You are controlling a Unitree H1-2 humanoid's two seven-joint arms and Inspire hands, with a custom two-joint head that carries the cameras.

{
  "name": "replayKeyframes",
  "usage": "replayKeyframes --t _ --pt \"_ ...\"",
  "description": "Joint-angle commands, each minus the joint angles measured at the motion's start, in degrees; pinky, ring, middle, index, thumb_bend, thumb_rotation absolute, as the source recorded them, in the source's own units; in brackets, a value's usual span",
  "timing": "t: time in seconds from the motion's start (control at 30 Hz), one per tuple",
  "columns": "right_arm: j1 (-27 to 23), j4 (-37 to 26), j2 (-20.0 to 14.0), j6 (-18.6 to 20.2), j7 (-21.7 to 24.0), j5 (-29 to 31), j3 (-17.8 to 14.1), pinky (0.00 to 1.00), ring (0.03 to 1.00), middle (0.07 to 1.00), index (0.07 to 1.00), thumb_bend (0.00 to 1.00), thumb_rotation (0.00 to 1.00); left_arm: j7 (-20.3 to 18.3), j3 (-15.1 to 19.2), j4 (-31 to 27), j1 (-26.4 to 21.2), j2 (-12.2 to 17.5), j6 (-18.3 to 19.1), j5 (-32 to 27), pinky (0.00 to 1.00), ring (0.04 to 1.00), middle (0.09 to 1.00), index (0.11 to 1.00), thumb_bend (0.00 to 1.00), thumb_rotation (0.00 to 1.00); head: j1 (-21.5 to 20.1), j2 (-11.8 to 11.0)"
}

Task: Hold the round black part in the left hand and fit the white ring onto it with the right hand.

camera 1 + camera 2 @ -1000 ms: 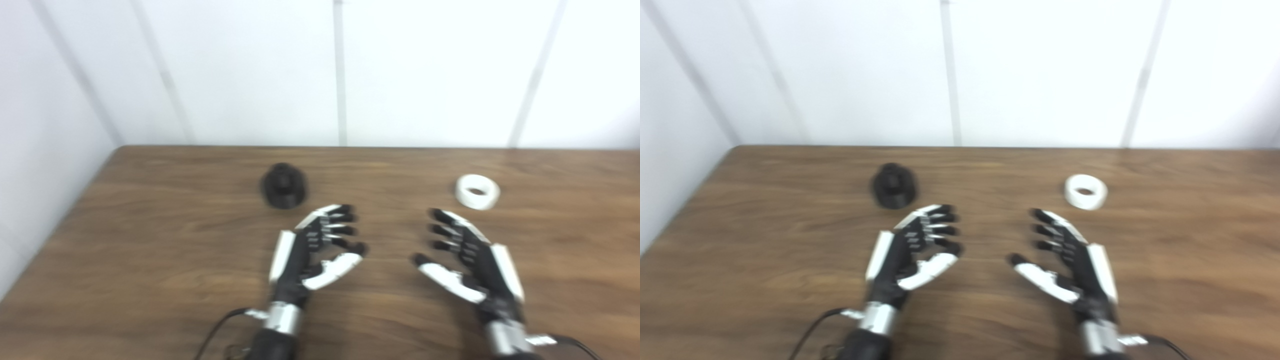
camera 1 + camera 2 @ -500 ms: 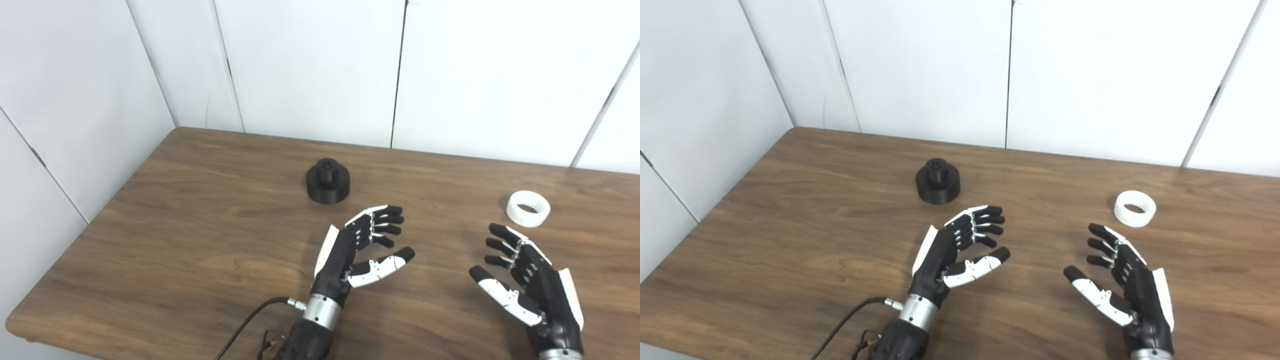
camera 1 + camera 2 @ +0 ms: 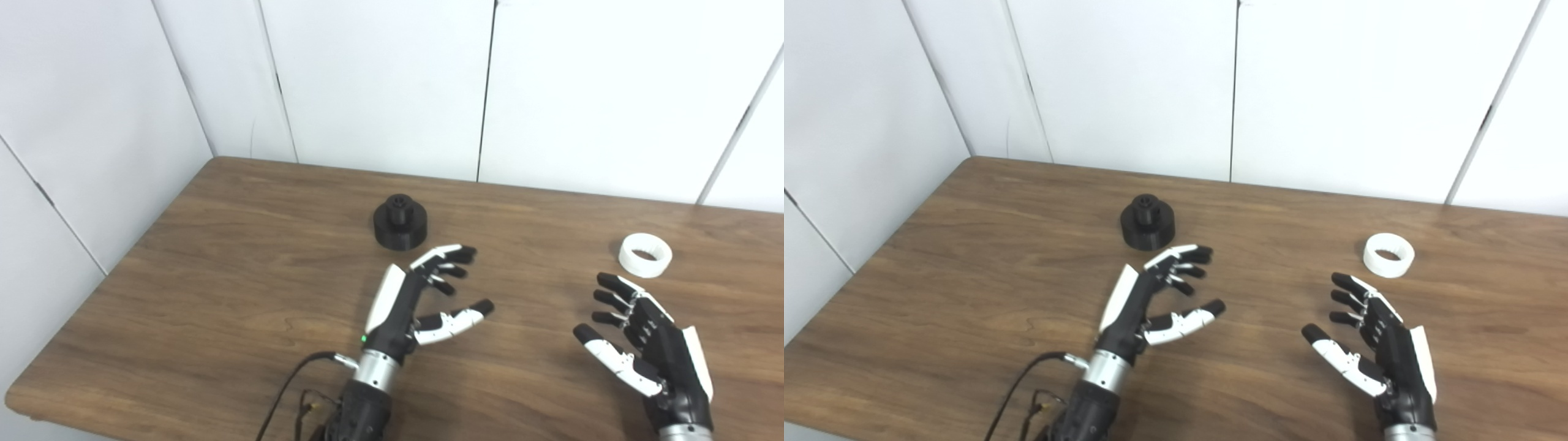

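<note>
The round black part [image 3: 400, 222] stands on the wooden table [image 3: 245, 269], a wide disc with a short hub on top, toward the back centre-left. The white ring [image 3: 645, 255] lies flat at the right. My left hand [image 3: 422, 300] is open and empty, hovering just in front and to the right of the black part, fingers pointing to the right, past it. My right hand [image 3: 643, 343] is open and empty, below and slightly left of the white ring, not touching it. Both also show in the right eye view: left hand [image 3: 1157, 300], right hand [image 3: 1375, 340].
White panelled walls [image 3: 380, 86] close the back and left of the table. The table's left edge [image 3: 104, 275] and front-left corner [image 3: 18, 398] are in view. A black cable [image 3: 288, 398] trails from my left wrist.
The camera swung between the first frames and now, shifting the whole picture. Since half a second ago my left hand has moved left and a little toward the black part. My right hand has barely moved.
</note>
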Motion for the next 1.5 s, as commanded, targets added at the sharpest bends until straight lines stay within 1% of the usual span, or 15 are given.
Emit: replayKeyframes --t 0.0,0.07,0.13,0.23,0.33,0.43,0.63,0.73,0.83,0.97,1.13,1.27,1.43,1.47 --pt "-1.45 0.64 0.45 -2.74 -0.03 0.12 0.11 0.67 0.791 0.823 0.763 0.75 0.35 -0.29 -0.05 -5.22 -1.81 0.81 3.19 4.48 0.59 0.715 0.773 0.749 0.68 0.3 0.0 -0.02" --pt "-1.58 0.95 0.49 -3.3 0.0 0.16 0.22 0.67 0.793 0.822 0.762 0.74 0.35 -0.72 -0.1 -6.95 -1.87 2.13 4.53 6.41 0.61 0.733 0.783 0.756 0.68 0.27 -0.13 -0.16" --pt "-1.7 1.14 0.6 -3.57 -0.14 0.05 0.25 0.67 0.787 0.817 0.759 0.74 0.34 -1.13 0.02 -8.01 -2.24 3.69 5.06 7.84 0.63 0.742 0.784 0.755 0.69 0.25 -0.2 -0.13" --pt "-1.79 1.28 0.66 -3.58 -0.37 -0.27 0.15 0.65 0.784 0.814 0.759 0.75 0.35 -1.88 0.87 -9.12 -2.89 5.45 6.1 8.11 0.64 0.746 0.788 0.755 0.69 0.25 -0.3 -0.12" --pt "-1.8 1.28 0.47 -3.6 -0.4 -0.64 0.08 0.66 0.786 0.817 0.758 0.75 0.36 -1.94 1.67 -9.58 -3.37 6.34 7.29 8.09 0.64 0.743 0.784 0.757 0.7 0.26 -0.38 -0.17" --pt "-1.78 1.1 0.48 -3.27 -0.36 -0.64 -0.08 0.65 0.786 0.819 0.759 0.75 0.36 -1.98 2.1 -9.99 -3.79 7.43 8.28 9.33 0.64 0.758 0.796 0.766 0.69 0.28 -0.4 -0.13" --pt "-1.62 0.37 0.34 -2.49 -0.25 -0.82 -0.22 0.64 0.777 0.816 0.756 0.75 0.36 -1.8 2.49 -10.28 -5.09 10.11 10.33 15.26 0.61 0.75 0.798 0.769 0.68 0.31 -0.48 -0.02" --pt "-1.52 0.18 0.21 -2.47 -0.15 -0.81 -0.26 0.64 0.781 0.818 0.76 0.75 0.36 -2.4 2.51 -10.58 -5.55 11.46 11.75 17.63 0.62 0.759 0.808 0.777 0.66 0.33 -0.42 0.03" --pt "-1.54 0.22 0.04 -2.55 -0.1 -0.77 -0.37 0.65 0.779 0.819 0.759 0.74 0.35 -3.34 2.7 -10.91 -6.05 12.45 13.41 19.2 0.62 0.772 0.823 0.78 0.67 0.34 -0.42 -0.01" --pt "-1.47 -0.01 -0.08 -2.02 0.16 -0.46 -0.43 0.66 0.783 0.824 0.762 0.74 0.36 -4.15 2.69 -10.73 -6.76 13.63 14.6 21.08 0.62 0.78 0.832 0.786 0.68 0.34 -0.44 0.01" --pt "-1.48 -0.07 -0.48 -2.65 0.18 -0.78 -0.42 0.66 0.777 0.818 0.761 0.74 0.36 -3.8 2.45 -9.08 -8.29 15.62 15.37 25.28 0.62 0.793 0.838 0.783 0.71 0.37 -0.41 0.02" --pt "-1.46 0.17 -0.54 -2.83 0.31 -0.24 -0.47 0.67 0.777 0.816 0.758 0.74 0.36 -4.08 2.51 -7.5 -9.59 16.42 16.51 26.7 0.66 0.829 0.863 0.79 0.73 0.4 -0.6 -0.03" --pt "-1.52 0.4 -0.6 -2.98 0.1 -0.5 -0.51 0.66 0.772 0.816 0.755 0.75 0.37 -3.65 2.62 -5.04 -11.14 17.1 17.76 27.1 0.76 0.874 0.886 0.801 0.77 0.42 -0.67 -0.08" --pt "-1.57 0.43 -0.6 -3.03 0.01 -0.63 -0.53 0.66 0.771 0.816 0.755 0.75 0.37 -3.55 2.59 -4.4 -11.56 17.14 18.23 27.32 0.77 0.878 0.888 0.802 0.77 0.42 -0.73 -0.09"
